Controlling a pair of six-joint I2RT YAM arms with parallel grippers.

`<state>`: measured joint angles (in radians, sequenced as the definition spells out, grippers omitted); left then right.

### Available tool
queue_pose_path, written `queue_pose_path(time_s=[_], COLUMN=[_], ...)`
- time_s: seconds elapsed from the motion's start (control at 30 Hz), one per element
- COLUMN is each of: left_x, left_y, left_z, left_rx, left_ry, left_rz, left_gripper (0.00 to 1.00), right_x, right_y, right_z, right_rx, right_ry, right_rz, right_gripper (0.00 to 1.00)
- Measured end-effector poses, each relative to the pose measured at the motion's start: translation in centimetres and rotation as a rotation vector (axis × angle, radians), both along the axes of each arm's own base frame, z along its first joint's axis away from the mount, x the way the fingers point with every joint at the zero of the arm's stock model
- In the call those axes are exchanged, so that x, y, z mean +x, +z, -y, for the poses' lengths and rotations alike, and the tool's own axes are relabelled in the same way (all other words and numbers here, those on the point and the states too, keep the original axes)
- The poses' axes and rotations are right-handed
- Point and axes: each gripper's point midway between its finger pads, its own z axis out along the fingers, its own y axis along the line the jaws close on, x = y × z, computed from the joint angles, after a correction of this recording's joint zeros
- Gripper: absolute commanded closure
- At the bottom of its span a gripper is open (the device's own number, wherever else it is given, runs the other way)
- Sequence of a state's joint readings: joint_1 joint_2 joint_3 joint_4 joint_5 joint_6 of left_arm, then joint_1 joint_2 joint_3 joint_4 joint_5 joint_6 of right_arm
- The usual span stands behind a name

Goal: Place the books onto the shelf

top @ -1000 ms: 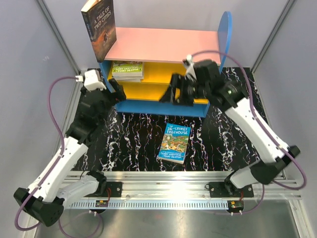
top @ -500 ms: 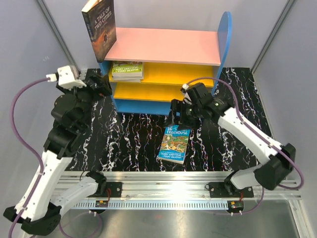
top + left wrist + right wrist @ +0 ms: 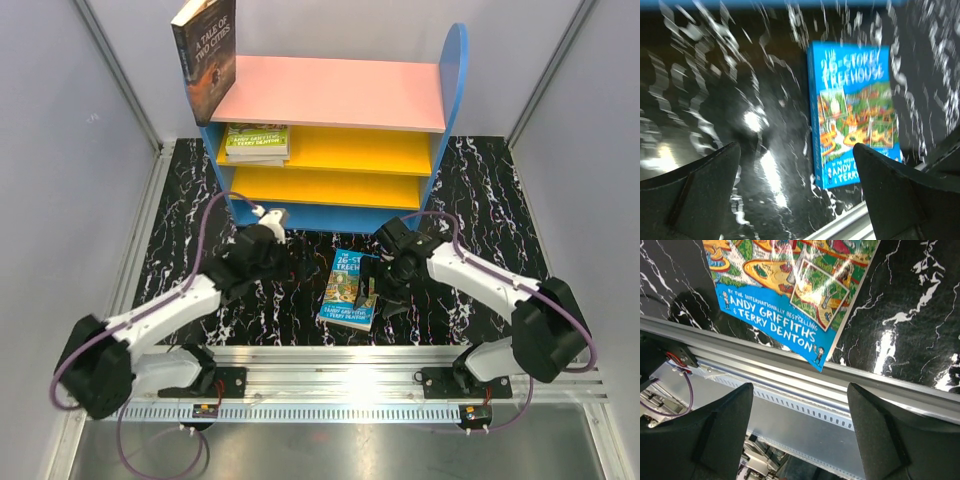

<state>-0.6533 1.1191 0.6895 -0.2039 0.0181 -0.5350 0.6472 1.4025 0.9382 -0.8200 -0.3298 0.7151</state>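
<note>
Both arms have come down from the shelf front in the past second and now hang low over the black marbled mat (image 3: 190, 205), one on each side of the blue "26-Storey Treehouse" (image 3: 345, 300).

Nearest the camera, the aluminium rail (image 3: 330, 360) runs along the table's front edge. The right wrist view shows the blue book's (image 3: 790, 285) near corner, with its authors' names, just short of that rail (image 3: 850, 385).

Just beyond it, the right gripper (image 3: 372, 292) sits above the book's right-hand side. Its fingers are spread wide with nothing between them (image 3: 800, 435), and they do not touch the cover.

The left gripper (image 3: 303, 270) hovers over bare mat just left of the book, its fingers also spread wide and empty (image 3: 795, 200). Its blurred wrist view shows the book (image 3: 855, 115) lying flat, cover up.

At the back of the mat stands the shelf (image 3: 340, 92), with a pink top board, two yellow boards and blue sides. A yellow-green paperback (image 3: 257, 140) lies flat at the left end of the upper yellow board. What lies under it cannot be made out.

Farthest back, the dark "A Tale of Two Cities" (image 3: 205, 60) stands upright at the left end of the top board.
</note>
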Motion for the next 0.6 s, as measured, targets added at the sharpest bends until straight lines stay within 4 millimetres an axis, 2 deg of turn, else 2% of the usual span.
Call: queue_pose_path(time_s=[0.07,0.23,0.4,0.43,0.5,0.6], left_x=[-0.3,-1.0,-3.4,-4.0,-4.3,-3.7], left_y=[-1.8,-5.0,-7.9,-8.3,-7.9,-8.0], left_z=[1.3,5.1,8.9,9.8,11.8,13.7], left_rx=[-0.015,-0.07,-0.123,-0.136,-0.189,-0.236], left_ry=[-0.038,-0.141,-0.252,-0.278,-0.325,-0.346], left_rz=[-0.061,-0.166,-0.291,-0.313,-0.329,-0.337], left_gripper=[0.01,0.01,0.01,0.01,0.01,0.01], right_x=[0.3,0.9,0.7,0.7,0.7,-0.5], right_y=[-0.4,-1.4,-2.9,-3.3,-3.9,-5.1], right_z=[0.0,0.0,0.3,0.3,0.3,1.4], right_rx=[-0.008,-0.029,-0.048,-0.051,-0.058,-0.1], right_ry=[-0.002,-0.011,-0.013,-0.012,-0.005,0.004], right_rz=[0.0,0.013,-0.011,-0.015,-0.022,-0.083], right_gripper=[0.17,0.18,0.18,0.18,0.2,0.22])
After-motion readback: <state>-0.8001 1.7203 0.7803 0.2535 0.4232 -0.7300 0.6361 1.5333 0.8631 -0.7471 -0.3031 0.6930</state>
